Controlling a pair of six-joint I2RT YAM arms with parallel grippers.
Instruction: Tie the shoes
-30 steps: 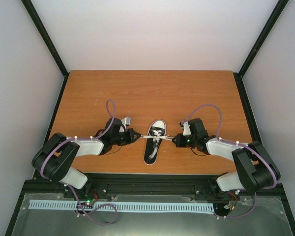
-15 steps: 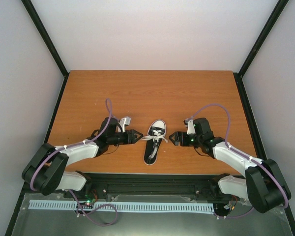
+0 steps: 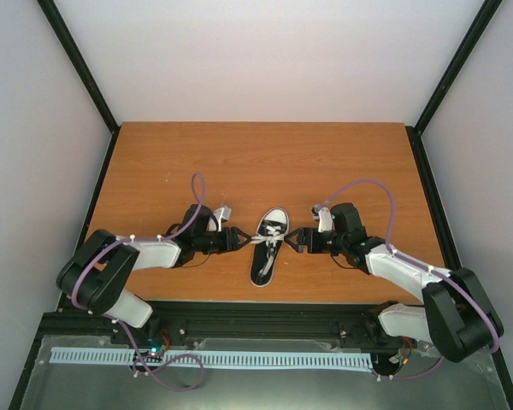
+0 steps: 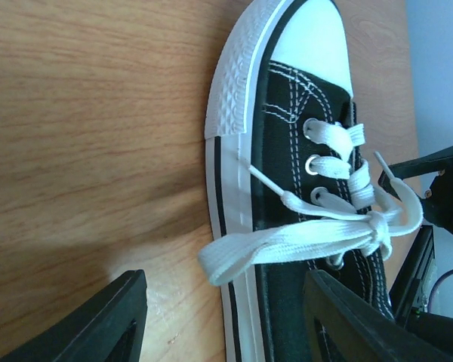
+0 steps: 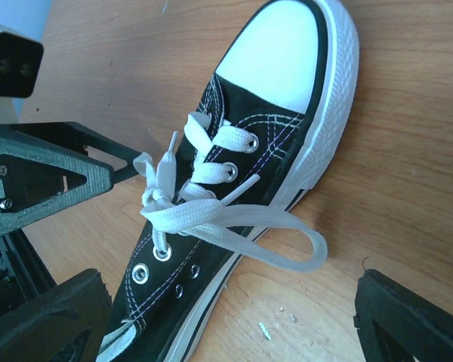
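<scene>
A small black sneaker (image 3: 269,248) with a white toe cap lies mid-table, toe pointing away. Its white laces are knotted (image 4: 376,222) into a bow. One flat loop (image 4: 272,245) hangs over the shoe's left side, and the other loop (image 5: 287,234) sticks out in the air over its right side. My left gripper (image 3: 239,239) is open just left of the shoe, jaws apart around the left loop's end without touching it (image 4: 226,317). On the shoe's other side, my right gripper (image 3: 297,239) is open with wide jaws, the right loop lying loose between them (image 5: 234,317).
The shoe sits on a brown wooden table (image 3: 239,162) inside white walls with black frame posts. Each arm's purple cable arcs above its wrist. Small crumbs dot the wood near the right loop (image 5: 264,330).
A second ago both grippers were shut, pulling the laces taut sideways. They have since opened and let go; the loops hang slack, and both grippers have edged back toward the shoe.
</scene>
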